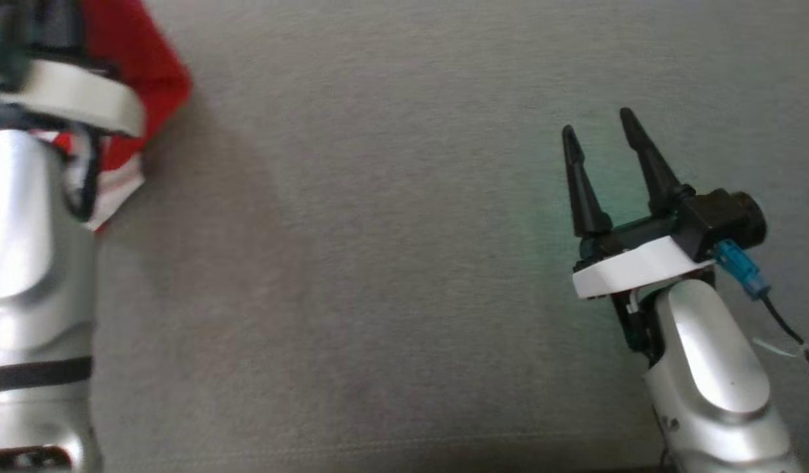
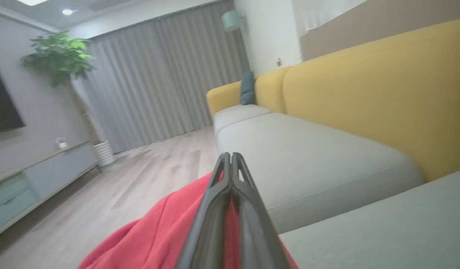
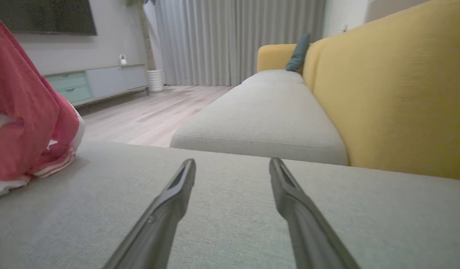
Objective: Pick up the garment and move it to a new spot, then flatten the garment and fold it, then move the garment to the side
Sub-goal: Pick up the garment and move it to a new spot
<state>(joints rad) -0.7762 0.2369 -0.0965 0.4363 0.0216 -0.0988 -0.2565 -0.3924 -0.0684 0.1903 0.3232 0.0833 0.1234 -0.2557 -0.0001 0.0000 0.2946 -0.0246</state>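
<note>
**Pinching red cloth on the left, fingers spread on the right**

Seen from the left wrist, the left gripper [image 2: 231, 158] has its two dark fingers pressed together. Red cloth of the garment [image 2: 159, 231] shows in the slit between them and bulges out to their left and below them. Beyond the fingertips lie the grey seat cushion [image 2: 308, 164] and a wooden floor [image 2: 140, 175]. The yellow backrest [image 2: 364, 93] rises to the right of the fingers.

From the head, the garment [image 1: 154, 72] is a red fold with a white striped edge, partly behind the blurred left wrist and the pale left forearm [image 1: 23, 230]. It lies well apart from the right gripper [image 1: 598, 128], far to the left of its fingers. Those fingers are spread, with grey cushion [image 1: 378, 263] showing between them.

From the right wrist, the right gripper [image 3: 232, 164] points along the cushion [image 3: 233, 224] toward the curtain. Its fingers do not touch the fabric. The garment [image 3: 24, 112] hangs well left of the left finger, its white-striped lower edge resting on the cushion.
</note>
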